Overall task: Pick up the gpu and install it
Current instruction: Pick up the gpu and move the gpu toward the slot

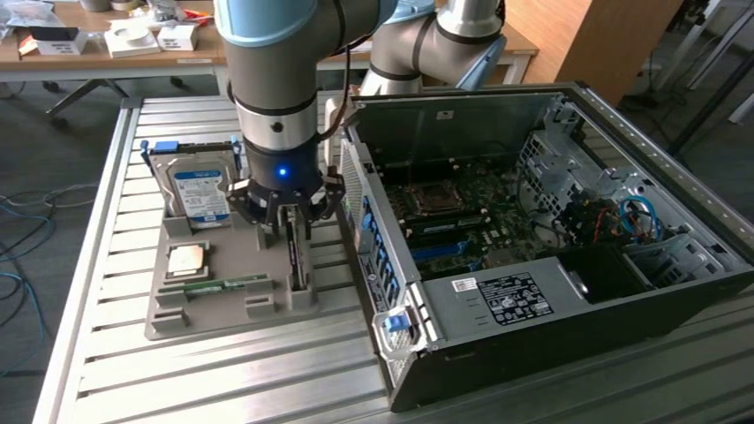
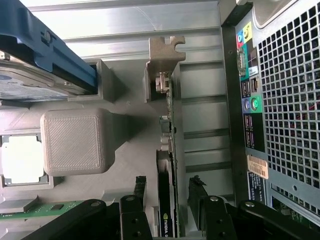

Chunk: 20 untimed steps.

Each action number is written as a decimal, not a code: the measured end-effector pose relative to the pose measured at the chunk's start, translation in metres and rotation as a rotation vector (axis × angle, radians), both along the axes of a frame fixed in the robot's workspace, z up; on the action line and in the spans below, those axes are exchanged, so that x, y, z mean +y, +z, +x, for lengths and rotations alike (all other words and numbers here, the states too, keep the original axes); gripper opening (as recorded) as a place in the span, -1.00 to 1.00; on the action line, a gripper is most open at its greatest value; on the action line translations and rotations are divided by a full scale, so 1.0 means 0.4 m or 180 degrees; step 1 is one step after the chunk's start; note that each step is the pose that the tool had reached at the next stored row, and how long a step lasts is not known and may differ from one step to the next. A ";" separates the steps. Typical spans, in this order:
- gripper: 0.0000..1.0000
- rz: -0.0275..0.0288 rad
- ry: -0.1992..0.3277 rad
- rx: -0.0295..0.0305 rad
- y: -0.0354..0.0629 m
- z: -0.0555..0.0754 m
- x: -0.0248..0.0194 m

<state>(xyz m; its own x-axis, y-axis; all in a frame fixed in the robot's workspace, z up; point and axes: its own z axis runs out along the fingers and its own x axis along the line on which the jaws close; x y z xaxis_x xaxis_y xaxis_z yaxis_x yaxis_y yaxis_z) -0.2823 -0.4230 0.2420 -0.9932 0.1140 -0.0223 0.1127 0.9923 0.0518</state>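
The gpu (image 1: 298,263) stands on its edge in a slot of the grey holder tray (image 1: 224,320), at the exterior view's left of the open computer case (image 1: 531,238). In the wrist view the gpu (image 2: 170,145) is seen edge-on, with its silver end bracket (image 2: 163,56) at the far end. My gripper (image 1: 290,223) hangs straight down over the card. It is open, with one black finger (image 2: 140,196) on each side of the card and a small gap to each. Nothing is held.
The tray also holds a hard drive (image 1: 198,190) in a blue frame, a square processor (image 1: 189,259) and a narrow green memory stick (image 1: 214,284). The case's rear port panel (image 2: 250,100) stands close beside the card. Everything rests on a slatted metal table (image 1: 141,380).
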 end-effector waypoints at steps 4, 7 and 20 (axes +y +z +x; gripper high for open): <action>-0.05 0.0001 0.0000 -0.0002 -0.001 -0.001 0.000; -0.05 0.0001 0.0000 -0.0001 -0.002 -0.003 0.000; -0.05 0.0001 0.0000 -0.0001 -0.017 -0.003 0.000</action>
<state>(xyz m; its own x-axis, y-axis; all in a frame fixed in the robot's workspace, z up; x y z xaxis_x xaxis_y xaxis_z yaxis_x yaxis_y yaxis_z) -0.2836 -0.4230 0.2350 -0.9932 0.1140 -0.0226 0.1127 0.9923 0.0520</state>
